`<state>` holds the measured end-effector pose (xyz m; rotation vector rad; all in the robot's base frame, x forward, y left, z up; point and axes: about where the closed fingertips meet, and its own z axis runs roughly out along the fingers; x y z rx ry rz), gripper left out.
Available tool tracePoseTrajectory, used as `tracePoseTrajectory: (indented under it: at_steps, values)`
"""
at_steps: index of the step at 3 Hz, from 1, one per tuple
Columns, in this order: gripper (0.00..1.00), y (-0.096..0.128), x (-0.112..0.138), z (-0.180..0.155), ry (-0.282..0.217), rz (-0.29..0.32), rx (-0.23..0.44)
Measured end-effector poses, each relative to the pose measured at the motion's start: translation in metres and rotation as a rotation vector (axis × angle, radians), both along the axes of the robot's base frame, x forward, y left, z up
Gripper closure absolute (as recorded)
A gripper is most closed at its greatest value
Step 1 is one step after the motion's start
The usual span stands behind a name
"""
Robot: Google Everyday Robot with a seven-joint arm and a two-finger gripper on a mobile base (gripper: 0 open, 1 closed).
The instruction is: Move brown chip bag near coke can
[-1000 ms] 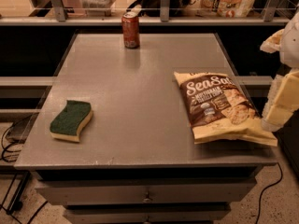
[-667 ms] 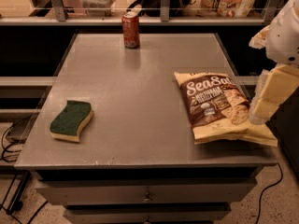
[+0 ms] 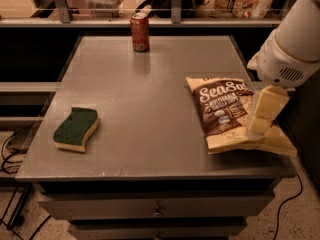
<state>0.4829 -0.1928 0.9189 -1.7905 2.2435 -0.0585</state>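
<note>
Bench [image 3: 150, 94] of grey metal fills most of what we see, with a drawer front [image 3: 157, 210] below its near edge; the brown chip bag [image 3: 220, 111] lies flat by the right edge, nearer the near right corner than the far one, its dark front and white lettering facing up, its pale lower end reaching out past the right edge close to that corner; the gripper [image 3: 260, 126] stands over the bag's right side, pointing down at the cream margin, and whether it touches the bag or hangs just above it we cannot say; whether the claw is spread, pressed together or pinching the bag we cannot tell either; the white arm [image 3: 295, 39] rises from it beyond the right edge; the coke can [image 3: 140, 31] stands upright at the far edge, just left of its middle, well apart from the bag; a green-and-yellow sponge [image 3: 76, 129] lies green side up near the left edge, toward the near left corner, well apart from both; dark cables [image 3: 10, 154] hang beside the bench on the left.
</note>
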Motion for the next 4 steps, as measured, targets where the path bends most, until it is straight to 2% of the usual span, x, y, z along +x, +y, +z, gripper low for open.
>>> tracePoseTrajectory:
  at_steps: [2, 3, 4]
  values:
    - [0.03, -0.011, 0.005, -0.041, 0.078, -0.040, -0.020]
    - [0.22, -0.014, 0.005, -0.046, 0.101, -0.079, -0.011]
    - [0.44, -0.013, 0.010, -0.032, 0.078, -0.093, -0.024]
